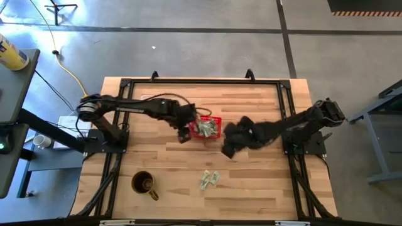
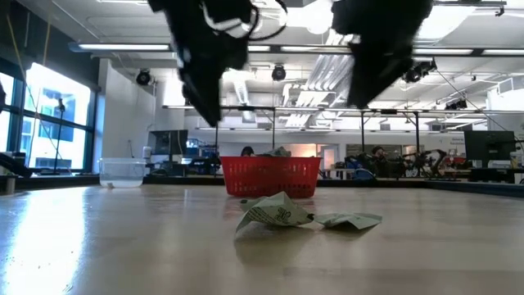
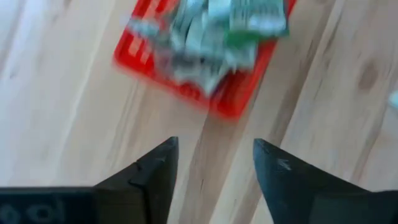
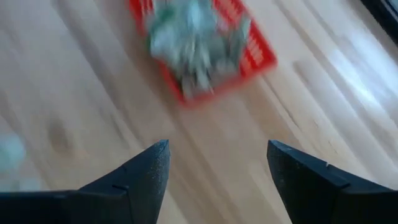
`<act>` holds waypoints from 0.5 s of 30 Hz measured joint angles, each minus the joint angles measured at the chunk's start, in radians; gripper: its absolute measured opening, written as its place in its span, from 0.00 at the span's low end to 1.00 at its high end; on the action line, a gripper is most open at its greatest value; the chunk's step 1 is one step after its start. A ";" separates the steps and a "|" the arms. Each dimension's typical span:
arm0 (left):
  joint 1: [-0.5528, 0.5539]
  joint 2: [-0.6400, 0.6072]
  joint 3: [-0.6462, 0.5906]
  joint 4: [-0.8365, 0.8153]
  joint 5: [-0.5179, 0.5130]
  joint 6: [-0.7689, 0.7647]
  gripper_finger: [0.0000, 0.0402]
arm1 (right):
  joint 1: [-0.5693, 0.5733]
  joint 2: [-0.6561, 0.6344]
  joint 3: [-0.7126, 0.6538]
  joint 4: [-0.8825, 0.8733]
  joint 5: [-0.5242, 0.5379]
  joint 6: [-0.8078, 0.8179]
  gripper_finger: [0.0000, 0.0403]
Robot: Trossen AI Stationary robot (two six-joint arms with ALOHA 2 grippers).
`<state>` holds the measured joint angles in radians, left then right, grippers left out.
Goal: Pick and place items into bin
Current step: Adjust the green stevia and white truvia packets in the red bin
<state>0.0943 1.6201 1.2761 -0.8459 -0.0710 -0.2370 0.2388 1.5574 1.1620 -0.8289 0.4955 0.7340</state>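
The red mesh basket (image 1: pixel 206 127) stands on the table's middle and holds a heap of pale green-and-white packets (image 3: pixel 205 31). Two more packets (image 1: pixel 210 179) lie loose on the wood toward the near edge, also in the low view (image 2: pixel 282 215). My left gripper (image 1: pixel 184 134) hovers just left of the basket, open and empty; in its wrist view (image 3: pixel 214 168) the basket (image 3: pixel 199 56) lies ahead. My right gripper (image 1: pixel 227 149) hangs right of and nearer than the basket, open and empty, with the basket (image 4: pixel 202 46) ahead of its fingertips (image 4: pixel 217 165).
A brown mug (image 1: pixel 144 184) stands near the table's near left corner. A clear plastic tub (image 2: pixel 123 171) shows at the left in the low view. Dark frame rails (image 1: pixel 286 113) run along the table's sides. Bare wood lies between the basket and the loose packets.
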 joint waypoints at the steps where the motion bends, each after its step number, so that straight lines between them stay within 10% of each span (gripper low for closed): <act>1: -0.017 -0.030 -0.011 -0.026 -0.024 -0.012 0.58 | -0.035 0.000 -0.005 0.069 -0.037 -0.021 0.64; 6: -0.080 -0.231 -0.108 -0.001 -0.080 -0.124 0.46 | -0.212 0.008 -0.076 0.421 -0.266 -0.113 0.55; 15: -0.082 -0.520 -0.315 0.005 -0.105 -0.372 0.32 | -0.384 0.038 -0.148 0.497 -0.539 -0.107 0.12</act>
<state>0.0120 1.1000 0.9614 -0.8413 -0.1757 -0.6094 -0.1450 1.5956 1.0139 -0.3322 -0.0432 0.6267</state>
